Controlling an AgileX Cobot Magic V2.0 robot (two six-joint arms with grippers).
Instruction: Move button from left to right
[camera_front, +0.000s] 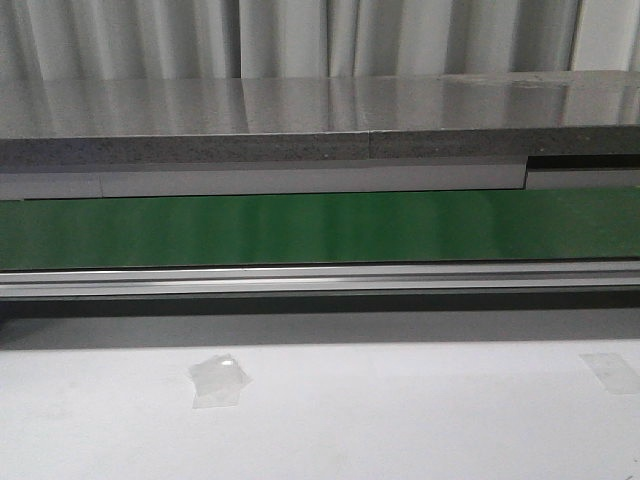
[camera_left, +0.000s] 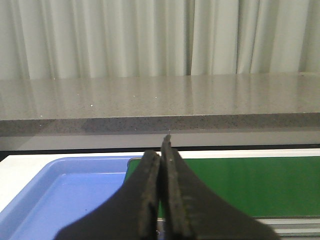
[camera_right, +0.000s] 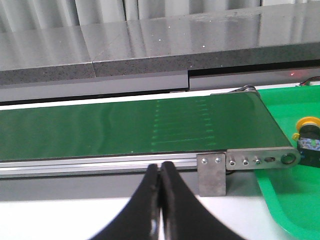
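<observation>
A green conveyor belt (camera_front: 320, 228) runs across the white bench (camera_front: 400, 420), carried on a silver aluminium rail (camera_front: 320, 279) along its near edge. Behind the belt stands a long grey speckled stone counter (camera_front: 300, 120), with pale pleated curtains (camera_front: 300, 38) hanging behind that. On the bench in front of the belt lie two patches of clear tape (camera_front: 220, 381), one toward the left and one (camera_front: 610, 371) at the far right. Off the belt's left end sits a blue tray (camera_left: 65, 195); off its right end, past a metal end bracket (camera_right: 212, 173), sits a green tray (camera_right: 292, 200).
</observation>
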